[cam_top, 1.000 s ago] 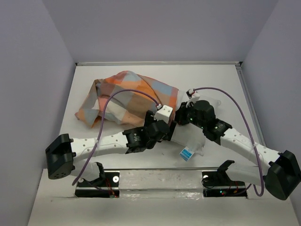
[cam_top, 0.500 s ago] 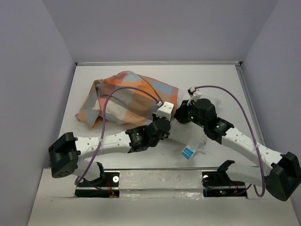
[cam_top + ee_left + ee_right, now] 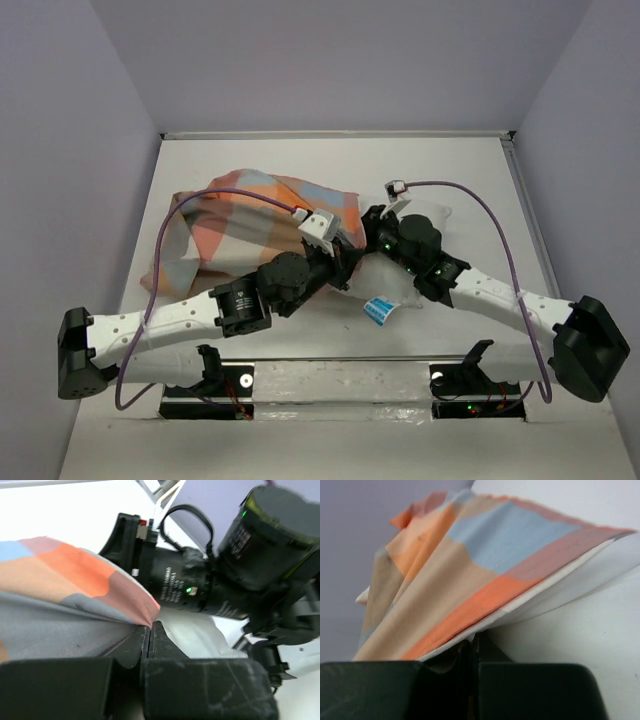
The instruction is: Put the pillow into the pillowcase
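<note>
The pillowcase (image 3: pixel 245 215) is a thin, soft sack in big orange, grey-blue and cream checks. It lies rumpled and puffed on the left half of the white table (image 3: pixel 480 170), its cloth falling in loose folds. The pillow (image 3: pixel 432 215), plain white, plump and smooth, shows at the case's right side beneath the two wrists. Its seamed end points to the near edge, and how much of it lies inside the case cannot be told. A small blue tag (image 3: pixel 377 310) sticks out from that end; its pale print is too small to read. The left gripper (image 3: pixel 150 630) has its dark fingers pressed together on the pillowcase's hem, where an orange check meets grey. The right gripper (image 3: pixel 475 642) is likewise pinched tight on the case's edge, a white layer showing under the orange.
</note>
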`<state>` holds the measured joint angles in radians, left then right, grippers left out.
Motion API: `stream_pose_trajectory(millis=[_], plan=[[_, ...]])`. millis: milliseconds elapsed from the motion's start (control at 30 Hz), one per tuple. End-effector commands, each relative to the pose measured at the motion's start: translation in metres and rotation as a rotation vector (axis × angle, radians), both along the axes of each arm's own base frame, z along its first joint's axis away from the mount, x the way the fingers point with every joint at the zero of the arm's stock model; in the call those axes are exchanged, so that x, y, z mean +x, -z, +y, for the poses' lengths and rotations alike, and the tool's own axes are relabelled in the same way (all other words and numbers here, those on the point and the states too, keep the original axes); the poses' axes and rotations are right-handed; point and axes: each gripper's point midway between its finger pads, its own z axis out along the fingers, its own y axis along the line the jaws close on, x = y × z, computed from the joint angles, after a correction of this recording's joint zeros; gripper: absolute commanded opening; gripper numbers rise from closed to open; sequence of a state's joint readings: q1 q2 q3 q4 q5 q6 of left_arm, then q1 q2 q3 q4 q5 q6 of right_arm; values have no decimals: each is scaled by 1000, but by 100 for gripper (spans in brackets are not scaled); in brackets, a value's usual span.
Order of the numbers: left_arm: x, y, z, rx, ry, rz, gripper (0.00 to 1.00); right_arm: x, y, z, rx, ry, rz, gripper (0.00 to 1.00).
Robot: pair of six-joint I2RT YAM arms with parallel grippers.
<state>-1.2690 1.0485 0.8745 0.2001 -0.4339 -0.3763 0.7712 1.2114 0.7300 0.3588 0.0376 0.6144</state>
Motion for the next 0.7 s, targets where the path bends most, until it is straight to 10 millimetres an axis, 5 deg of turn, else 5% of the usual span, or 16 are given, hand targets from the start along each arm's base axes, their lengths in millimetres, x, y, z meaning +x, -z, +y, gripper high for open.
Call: stream_pose_trajectory(millis=[0, 133, 300, 400, 500, 567, 600, 633, 667], plan=[[-65, -118, -12, -434, 333, -78, 0, 11, -86, 12, 386, 146, -174, 0], [-57, -99, -6, -501, 349, -58, 0, 4, -63, 35, 337, 246, -175, 0], [-48, -77, -9, -458, 323, -42, 0, 12, -46, -8, 321, 438, -152, 0], [-13, -68, 5, -379, 185, -70, 0, 5, -53, -48, 269, 536, -189, 0], [20, -92, 19, -410, 166, -125, 0, -6, -85, -84, 259, 593, -274, 0], [38, -116, 11, -396, 172, -184, 0, -11, -101, -102, 233, 631, -293, 0], [50, -106, -8, -352, 199, -170, 0, -12, -96, -105, 188, 635, -282, 0], [52, -139, -16, -381, 222, -217, 0, -13, -95, -109, 179, 644, -281, 0], [57, -146, -28, -375, 245, -225, 0, -13, -92, -111, 169, 651, -277, 0]])
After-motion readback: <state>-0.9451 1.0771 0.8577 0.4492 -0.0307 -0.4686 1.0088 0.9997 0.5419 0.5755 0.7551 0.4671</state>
